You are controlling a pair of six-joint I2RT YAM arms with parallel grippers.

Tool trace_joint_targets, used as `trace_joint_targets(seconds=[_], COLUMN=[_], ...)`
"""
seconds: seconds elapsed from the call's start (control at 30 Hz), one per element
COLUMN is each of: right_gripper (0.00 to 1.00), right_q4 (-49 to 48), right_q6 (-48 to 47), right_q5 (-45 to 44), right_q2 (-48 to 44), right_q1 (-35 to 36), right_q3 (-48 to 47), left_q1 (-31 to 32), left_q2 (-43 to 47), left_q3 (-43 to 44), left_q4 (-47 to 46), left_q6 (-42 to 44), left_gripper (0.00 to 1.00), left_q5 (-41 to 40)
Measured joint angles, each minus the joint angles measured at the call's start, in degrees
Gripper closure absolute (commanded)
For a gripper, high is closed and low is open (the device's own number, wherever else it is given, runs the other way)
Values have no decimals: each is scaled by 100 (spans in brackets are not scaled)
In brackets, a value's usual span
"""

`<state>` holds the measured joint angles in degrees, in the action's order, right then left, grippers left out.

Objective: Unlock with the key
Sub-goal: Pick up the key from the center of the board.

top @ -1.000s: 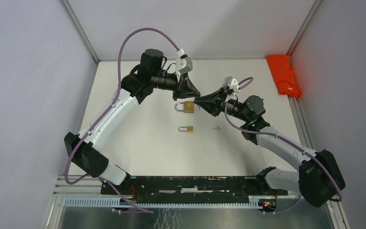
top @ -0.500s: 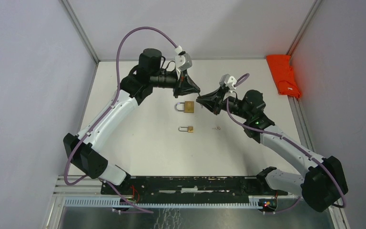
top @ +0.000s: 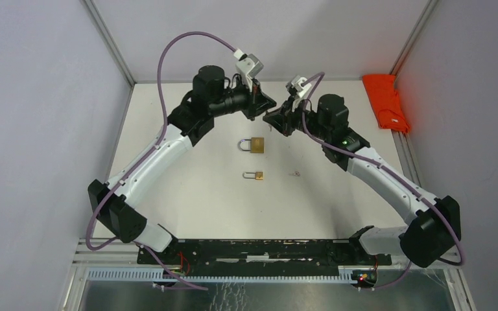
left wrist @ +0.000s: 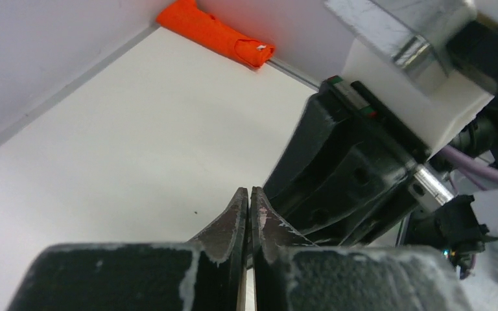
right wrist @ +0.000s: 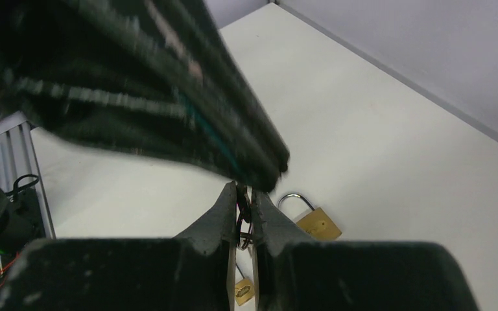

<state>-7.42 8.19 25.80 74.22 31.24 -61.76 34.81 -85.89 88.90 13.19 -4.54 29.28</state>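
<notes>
Two brass padlocks lie on the white table: a large padlock point(top: 254, 145) point(right wrist: 318, 223) and, nearer to me, a small padlock point(top: 255, 175) point(right wrist: 242, 290). Both grippers hang tip to tip above the table, behind the large padlock. My right gripper point(top: 268, 119) point(right wrist: 244, 189) is shut on a dark key ring point(right wrist: 242, 227). The ring reaches up to the tip of the left gripper. My left gripper point(top: 260, 110) point(left wrist: 249, 192) is shut, with a thin brass-coloured sliver, the key, between its fingers. The key's blade is hidden.
An orange cloth point(top: 386, 102) point(left wrist: 217, 34) lies along the back right wall. A tiny pink speck point(top: 295, 173) sits right of the small padlock. Grey walls with metal rails close in the table on three sides.
Both grippers have moved together toward the back wall and higher, away from the large padlock, and stay tip to tip. The padlocks have not moved.
</notes>
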Motion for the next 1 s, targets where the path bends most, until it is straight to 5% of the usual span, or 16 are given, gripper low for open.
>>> trace_joint_targets(seconds=[0.47, 1.0], right_gripper=[100, 100], right_q4=[1023, 1314], right_q6=[7, -142], right_q5=[-798, -997], right_q2=[251, -24], right_q1=[66, 81], right_q3=[-306, -391], left_q1=[654, 654], left_q2=[-343, -354], left_q3=[-103, -225], left_q4=[42, 44], left_q6=[-369, -376], left_gripper=[92, 92], left_q5=[-2293, -3025])
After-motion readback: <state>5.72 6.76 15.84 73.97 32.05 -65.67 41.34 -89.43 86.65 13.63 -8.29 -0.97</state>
